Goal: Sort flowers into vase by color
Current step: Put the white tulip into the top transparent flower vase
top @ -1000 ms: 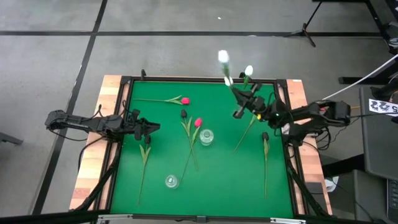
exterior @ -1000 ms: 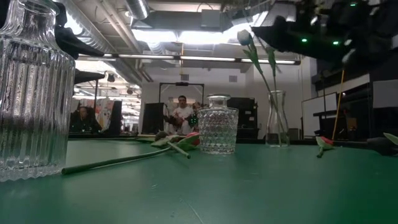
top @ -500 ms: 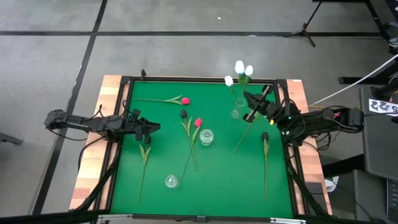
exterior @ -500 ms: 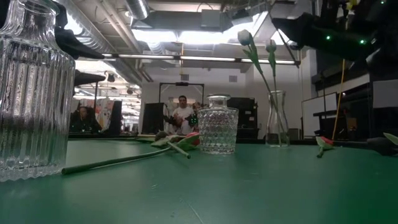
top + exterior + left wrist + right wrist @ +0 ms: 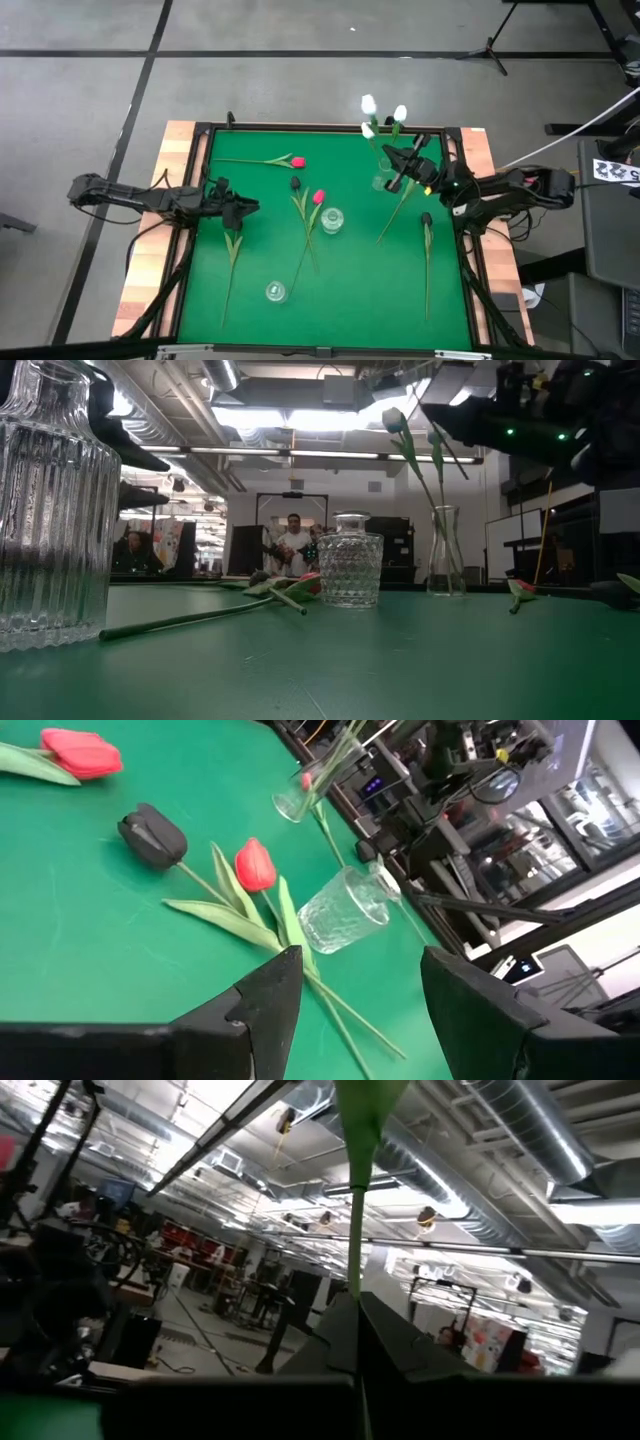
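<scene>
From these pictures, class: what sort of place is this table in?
Probably a robotics lab or workshop: exposed ceiling ducts, equipment racks behind the green table, and a person working in the background.

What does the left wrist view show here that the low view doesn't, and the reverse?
Only the left wrist view clearly shows the black tulip lying on the green mat, and the left gripper open above it. Only the low view shows the ribbed vase close up and a person far behind. Both show the squat patterned vase and a red tulip beside it.
</scene>
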### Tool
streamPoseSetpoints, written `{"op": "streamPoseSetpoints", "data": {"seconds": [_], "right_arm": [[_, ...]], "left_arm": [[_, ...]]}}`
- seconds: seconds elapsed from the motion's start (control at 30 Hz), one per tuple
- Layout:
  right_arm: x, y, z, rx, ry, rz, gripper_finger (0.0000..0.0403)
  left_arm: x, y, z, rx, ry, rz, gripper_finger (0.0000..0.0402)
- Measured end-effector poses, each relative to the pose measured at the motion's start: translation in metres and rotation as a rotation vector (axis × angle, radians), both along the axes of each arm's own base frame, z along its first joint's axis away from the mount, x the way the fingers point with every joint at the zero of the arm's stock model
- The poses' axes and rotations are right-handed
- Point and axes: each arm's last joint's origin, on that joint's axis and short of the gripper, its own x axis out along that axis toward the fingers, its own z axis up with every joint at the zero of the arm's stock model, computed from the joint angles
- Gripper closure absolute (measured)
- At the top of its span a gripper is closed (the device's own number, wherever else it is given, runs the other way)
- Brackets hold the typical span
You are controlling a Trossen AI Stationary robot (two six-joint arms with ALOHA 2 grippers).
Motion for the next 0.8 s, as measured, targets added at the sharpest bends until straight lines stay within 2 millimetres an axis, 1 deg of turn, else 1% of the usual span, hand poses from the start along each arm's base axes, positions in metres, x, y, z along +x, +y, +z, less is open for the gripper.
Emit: {"op": "streamPoseSetpoints", "data": {"seconds": [0.13,0.27,0.6,0.8], "right_arm": [[0.010,-0.008,-0.004,0.032,0.021,0.008,0.0403],[0.018,-0.011,-0.004,0.029,0.033,0.021,0.0403],[0.023,-0.012,-0.015,0.026,0.088,0.018,0.0403],[0.028,-0.014,-0.026,0.043,0.139,0.016,0.0403]], "left_arm": [[0.001,0.000,-0.002,0.003,0.017,0.003,0.0202],[0.001,0.000,-0.002,0.006,0.027,0.002,0.0202],[0.001,0.000,-0.003,0.011,0.034,0.002,0.0202],[0.001,0.000,-0.003,-0.006,0.031,0.006,0.0202]]}}
